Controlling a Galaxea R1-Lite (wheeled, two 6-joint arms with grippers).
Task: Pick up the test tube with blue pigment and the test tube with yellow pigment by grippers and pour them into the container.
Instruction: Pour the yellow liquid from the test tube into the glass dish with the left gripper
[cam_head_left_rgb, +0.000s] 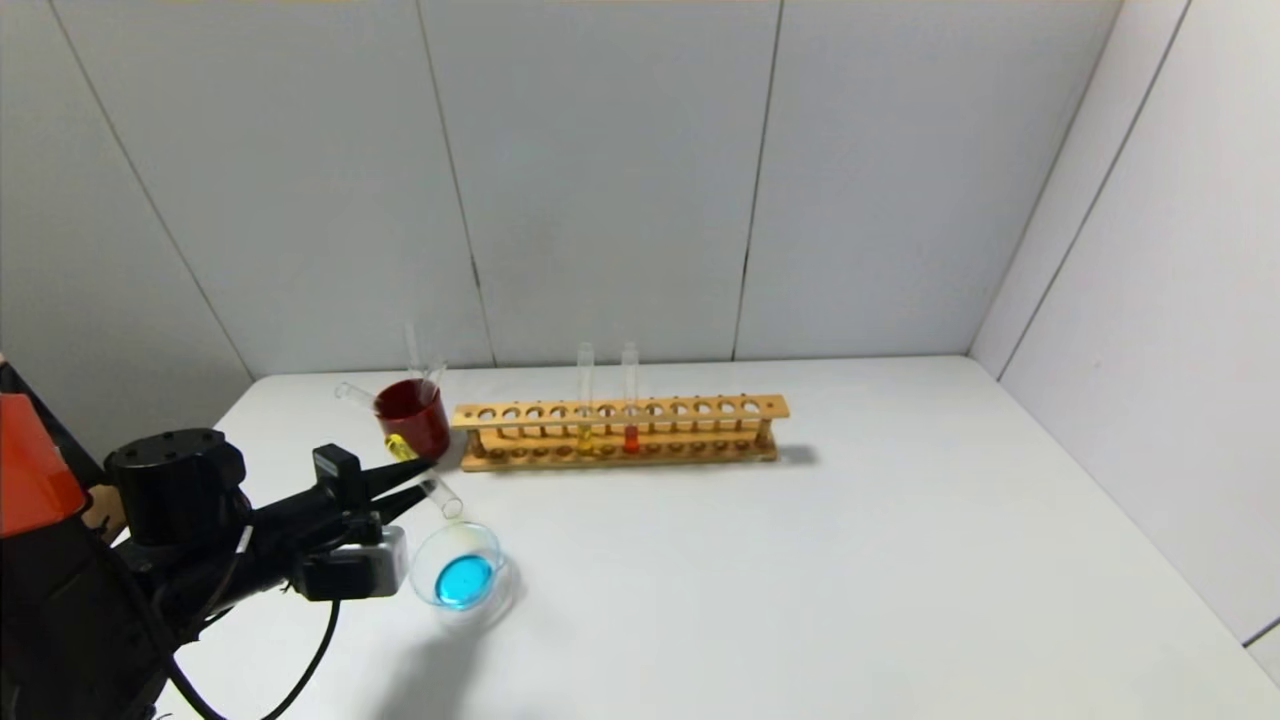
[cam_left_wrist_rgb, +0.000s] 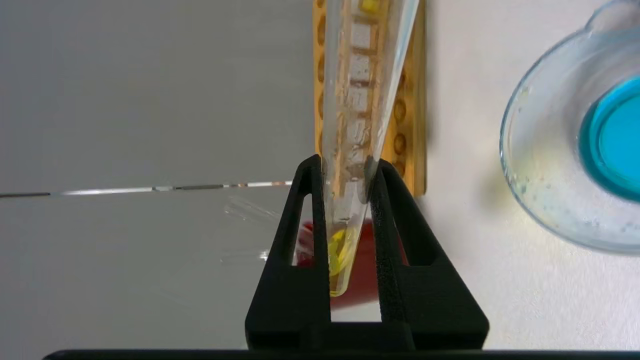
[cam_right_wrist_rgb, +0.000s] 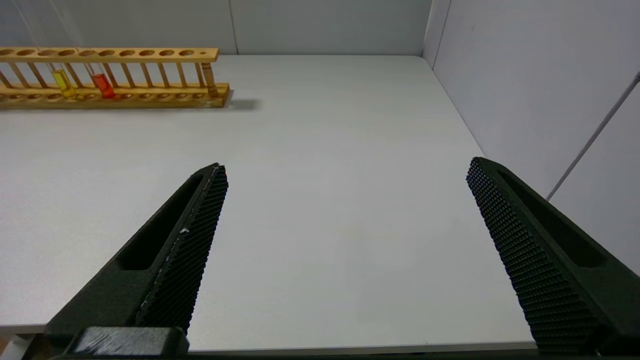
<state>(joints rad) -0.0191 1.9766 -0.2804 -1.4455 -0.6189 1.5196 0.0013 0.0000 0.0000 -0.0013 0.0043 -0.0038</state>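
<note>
A: What's the left gripper (cam_head_left_rgb: 418, 480) doing rn?

B: It's clamping the test tube with yellow pigment (cam_left_wrist_rgb: 350, 150), both fingers (cam_left_wrist_rgb: 305, 210) pressing on the glass around its middle. It's holding the tube tilted, mouth end pointing down toward the container (cam_head_left_rgb: 500, 560), a bit of yellow liquid sitting at the closed end.

A: Where's the container?

B: It's sitting on the white table (cam_head_left_rgb: 800, 580), just below & in front of the gripper. A blue pool is lying in it; yellowish film is showing on the near inside wall in the left wrist view.

A: And the blue tube?

B: Can't tell for sure. Clear tubes are leaning in the dark red cup (cam_head_left_rgb: 413, 415) right behind the gripper; can't make out any blue in them.

A: Rack?

B: The wooden rack (cam_head_left_rgb: 620, 432) is standing beside the cup, holding a yellow tube (cam_head_left_rgb: 585, 410) & a red-orange tube (cam_head_left_rgb: 630, 400), next to each other.

A: Right gripper (cam_right_wrist_rgb: 345, 170)?

B: It's hanging w/ fingers spread wide, nothing between them, over bare table well apart from the rack.
</note>
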